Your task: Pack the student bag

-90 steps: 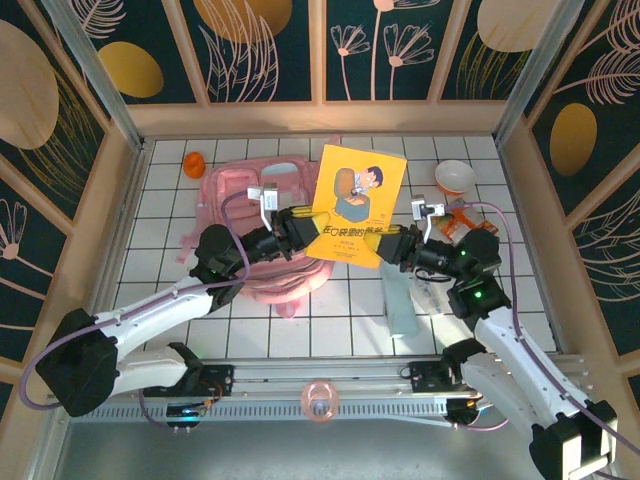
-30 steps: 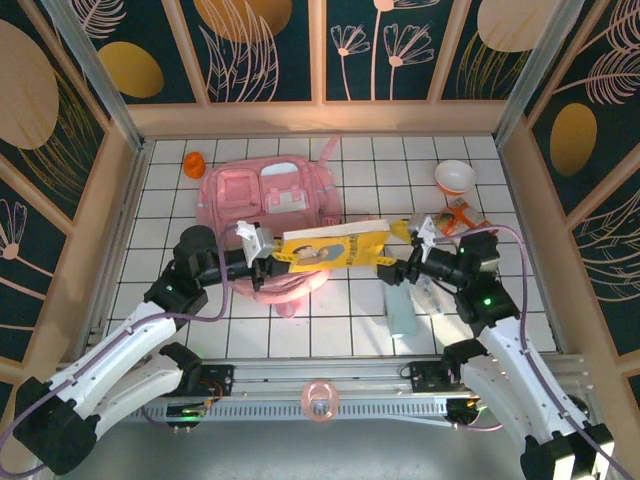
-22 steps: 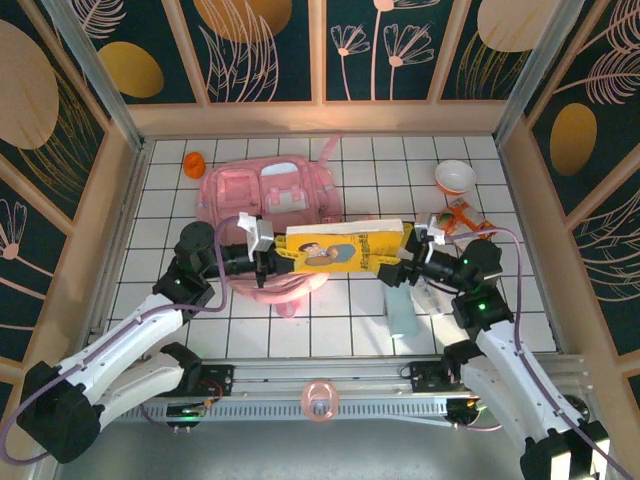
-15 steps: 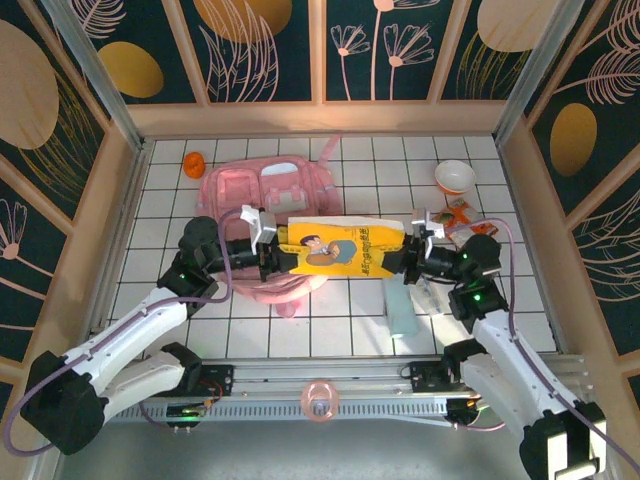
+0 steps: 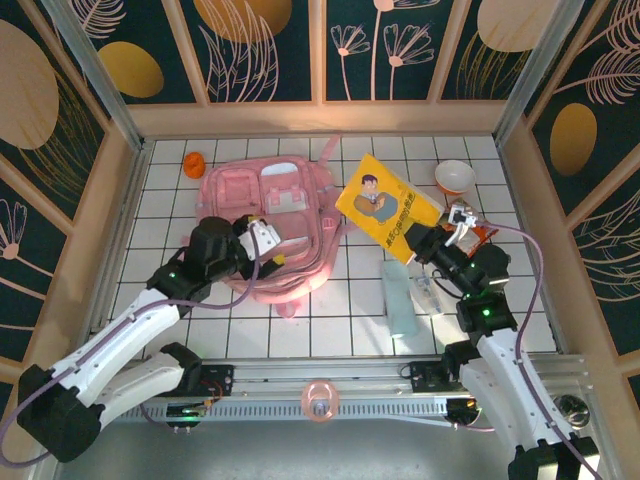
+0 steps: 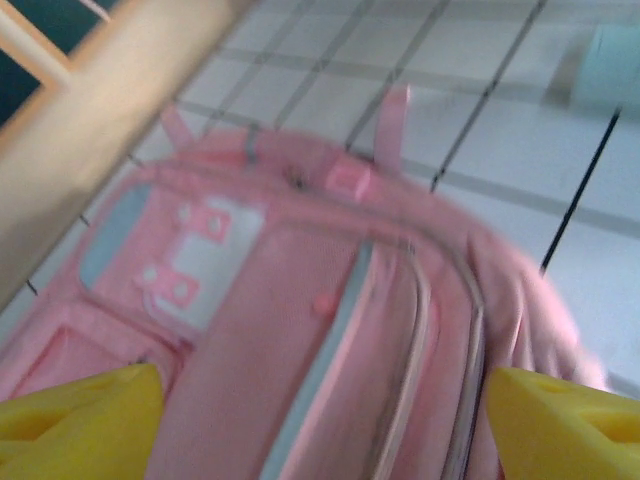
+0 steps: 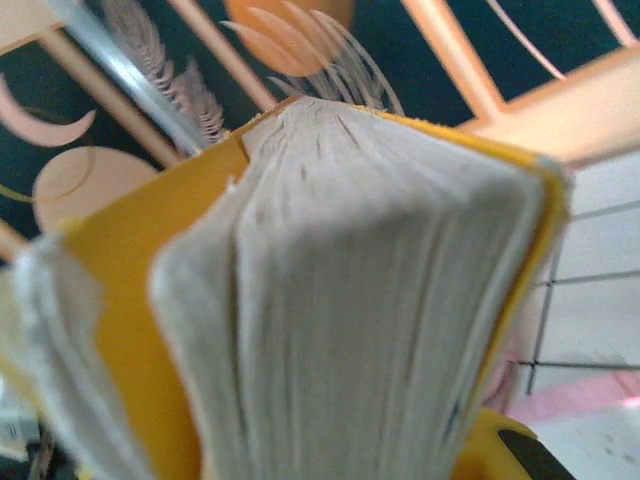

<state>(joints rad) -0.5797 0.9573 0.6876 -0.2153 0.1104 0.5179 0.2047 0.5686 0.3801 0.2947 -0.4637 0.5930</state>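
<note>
Student bag (image 5: 240,195): large pale pink fabric backpack, lying flat and front face up on the white-tiled desk (image 5: 340,305), left of centre, zip pockets with white and clear panels uppermost, one pink strap at its far edge, another at its near edge.

Tiled table (image 5: 350,300) w/ student bag (image 5: 275,200), bowl (image 5: 455,177)

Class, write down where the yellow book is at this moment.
In the top external view the yellow book is right of centre, gripped by the right gripper, between the student bag and the white bowl.
</note>
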